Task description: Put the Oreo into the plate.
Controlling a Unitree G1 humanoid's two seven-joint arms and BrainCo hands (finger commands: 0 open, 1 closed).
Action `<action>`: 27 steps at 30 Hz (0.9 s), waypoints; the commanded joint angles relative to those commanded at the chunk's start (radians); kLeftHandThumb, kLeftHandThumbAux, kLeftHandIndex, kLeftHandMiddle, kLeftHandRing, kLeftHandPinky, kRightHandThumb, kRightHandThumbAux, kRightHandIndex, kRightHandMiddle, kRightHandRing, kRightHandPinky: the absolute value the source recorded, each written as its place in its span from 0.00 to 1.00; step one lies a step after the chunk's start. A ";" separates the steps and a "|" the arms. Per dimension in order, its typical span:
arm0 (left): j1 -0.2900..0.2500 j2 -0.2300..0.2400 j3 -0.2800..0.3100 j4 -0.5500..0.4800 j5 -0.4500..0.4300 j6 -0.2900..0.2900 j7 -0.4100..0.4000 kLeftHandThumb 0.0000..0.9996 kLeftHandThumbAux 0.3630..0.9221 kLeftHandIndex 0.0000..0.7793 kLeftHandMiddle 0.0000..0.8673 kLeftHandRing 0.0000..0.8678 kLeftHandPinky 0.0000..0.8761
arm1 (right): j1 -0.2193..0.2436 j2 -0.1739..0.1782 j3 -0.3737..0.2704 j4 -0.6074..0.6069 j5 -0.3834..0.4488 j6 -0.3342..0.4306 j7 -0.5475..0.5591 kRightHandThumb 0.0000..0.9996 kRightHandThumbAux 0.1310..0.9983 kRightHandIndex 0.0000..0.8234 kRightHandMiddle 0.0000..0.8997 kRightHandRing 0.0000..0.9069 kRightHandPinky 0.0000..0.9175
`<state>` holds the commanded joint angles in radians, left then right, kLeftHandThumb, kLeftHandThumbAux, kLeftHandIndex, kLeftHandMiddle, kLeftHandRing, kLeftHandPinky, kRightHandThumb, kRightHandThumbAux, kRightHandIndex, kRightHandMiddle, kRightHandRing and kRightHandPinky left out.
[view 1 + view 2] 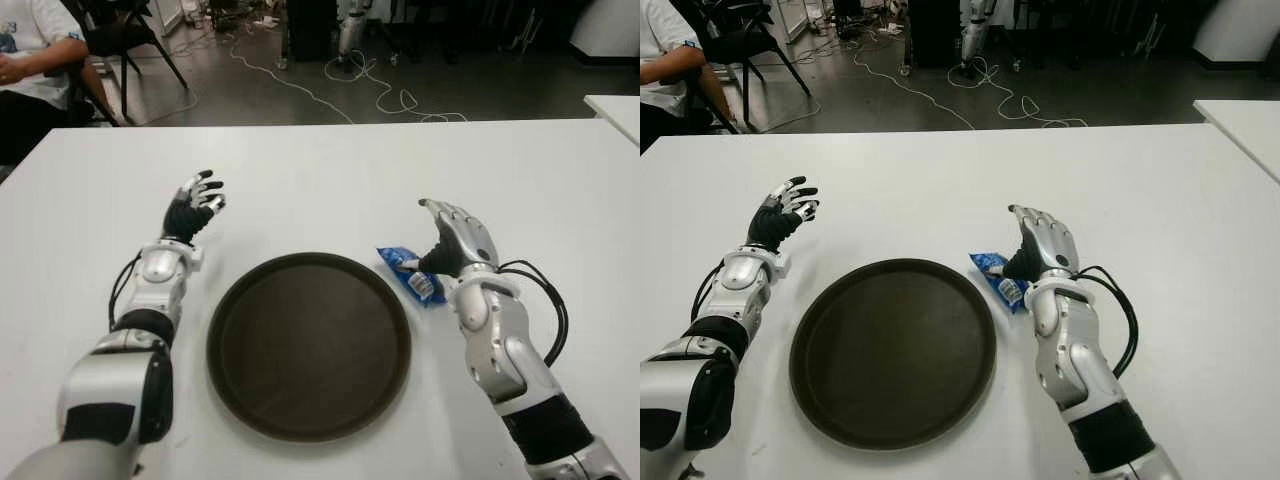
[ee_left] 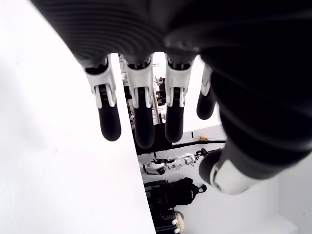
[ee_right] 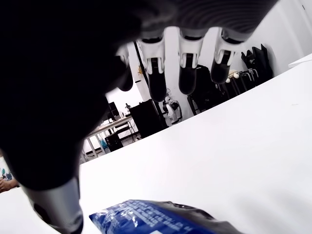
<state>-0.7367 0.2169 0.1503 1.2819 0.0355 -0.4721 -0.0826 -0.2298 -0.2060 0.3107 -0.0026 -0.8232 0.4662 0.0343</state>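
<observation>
One Oreo pack (image 1: 410, 271) lies just beside the plate (image 1: 230, 300).

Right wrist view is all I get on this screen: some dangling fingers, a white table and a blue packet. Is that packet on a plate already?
Observer: No. The Oreo packet lies on the white table, just off the right rim of the dark round plate.
Operator: Is anything on the plate?
Observer: Nothing; its inside is bare.
Operator: Is the hand holding the packet?
Observer: Not yet. The right hand is above its right end, fingers open.
Operator: Is there another hand?
Observer: Yes, the left hand is to the left of the plate, open, holding nothing.
</observation>
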 joint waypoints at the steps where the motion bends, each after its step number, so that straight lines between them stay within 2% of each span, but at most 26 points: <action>1: 0.000 0.000 0.000 0.000 0.000 0.000 0.001 0.18 0.64 0.18 0.26 0.25 0.27 | -0.001 0.000 0.001 0.000 -0.001 0.001 0.003 0.00 0.74 0.10 0.11 0.10 0.08; 9: -0.001 -0.001 -0.002 0.000 0.003 0.003 0.009 0.16 0.63 0.18 0.26 0.25 0.26 | -0.001 0.010 0.001 0.003 0.017 0.003 0.021 0.00 0.74 0.10 0.10 0.09 0.08; 21: 0.000 -0.001 -0.008 -0.001 0.008 -0.007 0.013 0.16 0.59 0.18 0.26 0.25 0.27 | 0.003 0.004 0.012 0.008 0.024 -0.019 0.016 0.00 0.73 0.11 0.11 0.10 0.08; 27: 0.000 0.002 -0.011 -0.001 0.011 -0.009 0.014 0.16 0.60 0.19 0.26 0.25 0.27 | 0.004 0.013 0.038 0.009 0.016 -0.002 0.046 0.00 0.73 0.10 0.11 0.09 0.07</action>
<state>-0.7364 0.2185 0.1397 1.2812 0.0465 -0.4811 -0.0682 -0.2253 -0.1929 0.3492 0.0066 -0.8073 0.4640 0.0801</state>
